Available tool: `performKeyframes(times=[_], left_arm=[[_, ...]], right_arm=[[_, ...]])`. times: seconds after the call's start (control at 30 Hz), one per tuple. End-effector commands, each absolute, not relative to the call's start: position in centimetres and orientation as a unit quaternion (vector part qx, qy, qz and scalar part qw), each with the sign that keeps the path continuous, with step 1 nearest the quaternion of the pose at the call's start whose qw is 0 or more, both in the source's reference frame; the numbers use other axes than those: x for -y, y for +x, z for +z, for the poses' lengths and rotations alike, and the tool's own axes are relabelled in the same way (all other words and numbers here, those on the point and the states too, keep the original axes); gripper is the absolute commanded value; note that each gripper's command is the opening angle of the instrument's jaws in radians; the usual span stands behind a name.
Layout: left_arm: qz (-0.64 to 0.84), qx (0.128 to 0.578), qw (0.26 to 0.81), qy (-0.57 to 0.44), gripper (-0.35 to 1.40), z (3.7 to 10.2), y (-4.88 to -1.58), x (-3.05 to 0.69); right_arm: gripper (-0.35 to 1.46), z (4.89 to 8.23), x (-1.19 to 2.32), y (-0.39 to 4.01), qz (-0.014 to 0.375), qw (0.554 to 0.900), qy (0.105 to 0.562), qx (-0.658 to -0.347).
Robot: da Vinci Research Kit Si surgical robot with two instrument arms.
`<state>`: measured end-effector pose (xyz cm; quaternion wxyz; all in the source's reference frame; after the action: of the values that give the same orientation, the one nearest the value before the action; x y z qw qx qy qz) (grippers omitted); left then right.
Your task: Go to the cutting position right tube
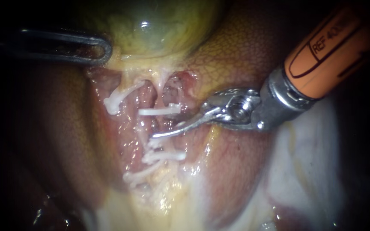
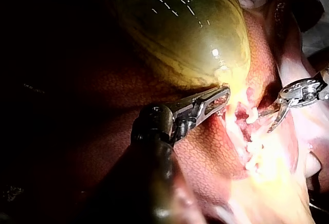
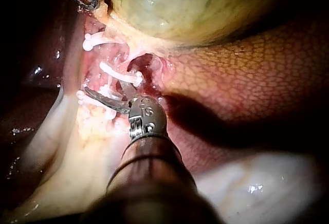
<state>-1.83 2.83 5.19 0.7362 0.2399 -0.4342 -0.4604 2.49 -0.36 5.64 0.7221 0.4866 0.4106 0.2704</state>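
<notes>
The left instrument (image 1: 105,49) comes in at the upper left of the frame. Its looped jaws lie narrow, closed on the lower rim of the yellow-green gallbladder (image 1: 159,25), which fills the top centre. In the left wrist view the tips of those jaws bite into the pale edge where the gallbladder meets the reddish liver (image 1: 223,60).

The right instrument (image 1: 178,120) enters from the upper right, with an orange shaft and a silver wrist. It ends in two curved blades that stand apart, holding nothing. The long lower blade reaches left across the centre of the frame. The short upper blade sits just beside the right end of the upper clip (image 1: 159,111).

The right tube (image 1: 167,97) runs down the middle of the frame from under the gallbladder. The long blade lies against it between the upper clip and the lower clip (image 1: 165,156). In the right wrist view the open blades straddle the clipped tissue just ahead of the wrist.
</notes>
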Motion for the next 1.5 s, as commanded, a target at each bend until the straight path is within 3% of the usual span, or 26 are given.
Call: performKeyframes(times=[0.03,1.13,1.27,1.5], left_arm=[[-0.461,0.434,0.736,0.239,-0.35,5.19,-1.84,-2.83],[-0.459,0.435,0.736,0.242,-0.35,5.20,-1.86,-2.81],[-0.459,0.435,0.736,0.242,-0.35,5.20,-1.86,-2.81],[-0.459,0.435,0.736,0.242,-0.35,5.20,-1.86,-2.81]], right_arm=[[1.26,5.64,0.36,2.50,0.270,0.724,0.485,-0.410],[1.14,5.61,0.32,2.44,0.293,0.710,0.510,-0.388],[1.13,5.65,0.37,2.50,0.292,0.708,0.509,-0.392],[1.20,5.76,0.40,2.64,0.290,0.683,0.517,-0.428]])
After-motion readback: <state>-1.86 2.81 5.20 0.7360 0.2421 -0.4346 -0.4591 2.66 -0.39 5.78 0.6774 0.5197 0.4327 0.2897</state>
